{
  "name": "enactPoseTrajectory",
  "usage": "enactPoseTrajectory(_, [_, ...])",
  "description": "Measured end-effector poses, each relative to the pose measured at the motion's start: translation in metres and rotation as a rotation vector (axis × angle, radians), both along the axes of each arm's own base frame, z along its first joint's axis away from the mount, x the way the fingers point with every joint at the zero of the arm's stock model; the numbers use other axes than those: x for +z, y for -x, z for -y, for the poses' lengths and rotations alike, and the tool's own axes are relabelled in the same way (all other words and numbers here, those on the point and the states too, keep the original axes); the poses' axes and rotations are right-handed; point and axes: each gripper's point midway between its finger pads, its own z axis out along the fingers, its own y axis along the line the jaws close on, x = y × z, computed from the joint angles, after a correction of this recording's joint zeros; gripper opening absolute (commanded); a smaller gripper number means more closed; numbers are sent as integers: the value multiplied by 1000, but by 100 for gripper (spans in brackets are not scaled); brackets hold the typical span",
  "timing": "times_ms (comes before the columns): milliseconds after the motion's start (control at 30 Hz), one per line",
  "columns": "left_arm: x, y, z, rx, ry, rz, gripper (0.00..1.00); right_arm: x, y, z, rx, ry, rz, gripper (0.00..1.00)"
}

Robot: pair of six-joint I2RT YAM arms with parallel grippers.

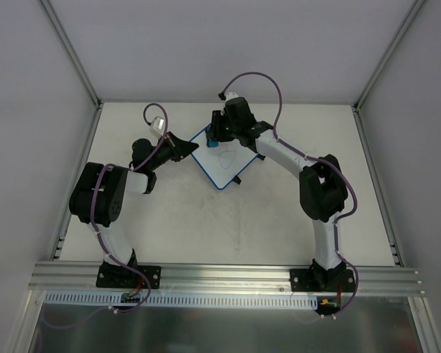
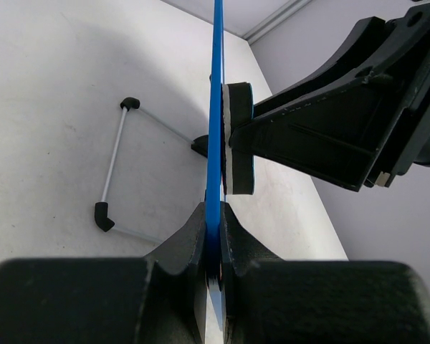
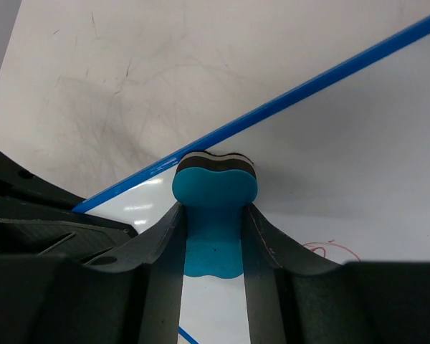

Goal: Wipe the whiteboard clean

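Observation:
The whiteboard, white with a thin blue rim, lies turned like a diamond at the table's middle back. My left gripper is shut on its left corner; the left wrist view shows the blue rim edge-on, pinched between the jaws of the left gripper. My right gripper is shut on a blue eraser block, which is pressed against the board close to its far rim. Red scribbles show on the board to the right of my right gripper. The eraser touches the board's face.
A thin wire leg with black feet sticks out under the board onto the white table. Grey walls with metal posts close in the left, right and back sides. A metal rail runs along the near edge.

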Motion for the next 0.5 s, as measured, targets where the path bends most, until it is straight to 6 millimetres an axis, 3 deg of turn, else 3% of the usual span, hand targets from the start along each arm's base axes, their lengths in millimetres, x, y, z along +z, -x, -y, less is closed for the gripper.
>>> enactPoseTrajectory(200, [-1,-1,-1,2,0,-3,0,3,5,-12,46,27,34,1])
enactPoseTrajectory(500, [-2,0,-2,0,2,-7,0,0,3,-10,21,25,34,0])
